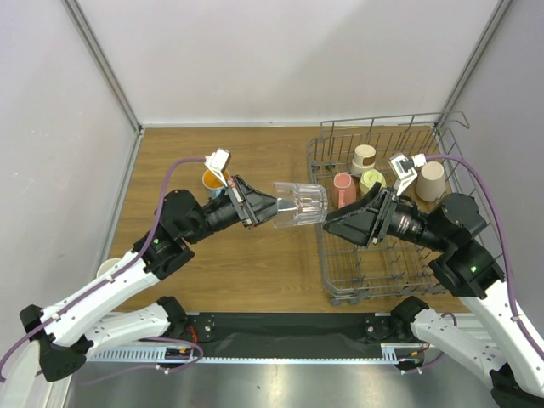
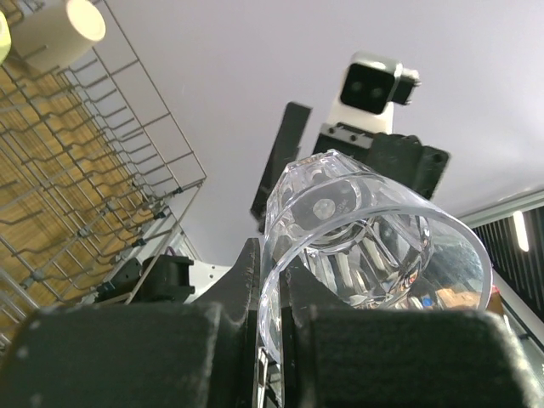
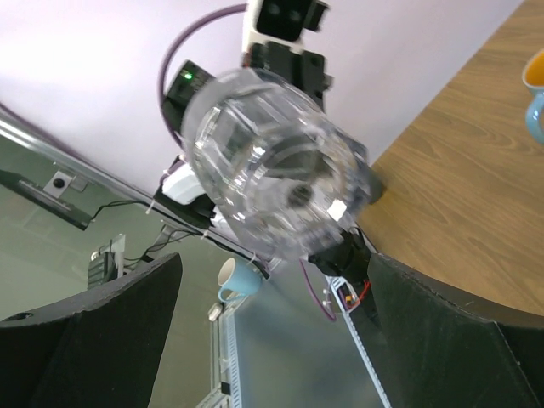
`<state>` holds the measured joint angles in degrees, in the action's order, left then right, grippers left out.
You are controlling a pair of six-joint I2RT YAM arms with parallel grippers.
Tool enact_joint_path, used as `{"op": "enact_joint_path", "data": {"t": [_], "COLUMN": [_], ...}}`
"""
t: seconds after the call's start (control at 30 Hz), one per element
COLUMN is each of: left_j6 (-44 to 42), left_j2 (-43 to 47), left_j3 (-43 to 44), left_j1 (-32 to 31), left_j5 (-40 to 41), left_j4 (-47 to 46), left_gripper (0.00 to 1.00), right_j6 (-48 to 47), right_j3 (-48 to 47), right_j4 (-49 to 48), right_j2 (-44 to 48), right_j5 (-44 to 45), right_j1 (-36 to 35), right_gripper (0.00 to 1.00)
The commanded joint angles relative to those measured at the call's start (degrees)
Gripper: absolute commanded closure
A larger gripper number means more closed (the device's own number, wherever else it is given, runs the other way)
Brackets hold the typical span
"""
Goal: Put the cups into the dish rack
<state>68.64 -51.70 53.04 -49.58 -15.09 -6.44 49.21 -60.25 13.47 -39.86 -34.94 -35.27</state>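
Clear glass cup (image 1: 302,204) hangs on its side above the desk (image 1: 212,272), between my two arms and just left of the dish rack (image 1: 378,136). My left claw (image 1: 272,206) is pinching its rim. My right claw (image 1: 333,223) is spread wide, facing the cup's base. A pink cup (image 1: 343,189) sits in the rack's far part.

The clear glass cup (image 1: 302,204) hangs on its side just left of the grey wire dish rack (image 1: 330,263), which holds a pink cup (image 1: 344,189), a cream cup (image 1: 371,181) and what looks like a beige cup (image 1: 431,180).
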Motion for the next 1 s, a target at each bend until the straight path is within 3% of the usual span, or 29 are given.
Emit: {"op": "enact_joint_path", "data": {"t": [0.0,0.23,0.73,0.9,0.97], "left_j6": [-2.2,4.6,6.6,7.4,7.5], "left_j2": [2.1,0.6,-2.5,-3.7,-3.8], "left_j3": [3.7,-2.0,-3.0,-3.2,-3.2], "left_j1": [0.8,0.4,-3.9,-3.8,-3.8], "left_j5": [1.5,-0.7,-0.1,-0.9,-0.9], "left_j4": [-1.4,-11.4,-15.1,-17.5,-17.6], "left_gripper": [1.0,1.0,1.0,1.0,1.0], "right_j6": [-1.4,-0.3,4.2,5.5,6.7], "right_j3": [-2.2,-2.2,-2.0,-0.8,-0.1], "right_j4": [2.3,-1.2,-9.4,-12.1,-12.9], "right_j2": [0.4,-1.0,-3.9,-4.8,-4.8], "right_j5": [0.9,-0.7,0.0,-1.8,-2.3], "right_j1": [-0.4,-0.3,-0.4,-0.4,-0.4], "right_gripper": [0.0,0.0,0.0,0.04,0.1]}}
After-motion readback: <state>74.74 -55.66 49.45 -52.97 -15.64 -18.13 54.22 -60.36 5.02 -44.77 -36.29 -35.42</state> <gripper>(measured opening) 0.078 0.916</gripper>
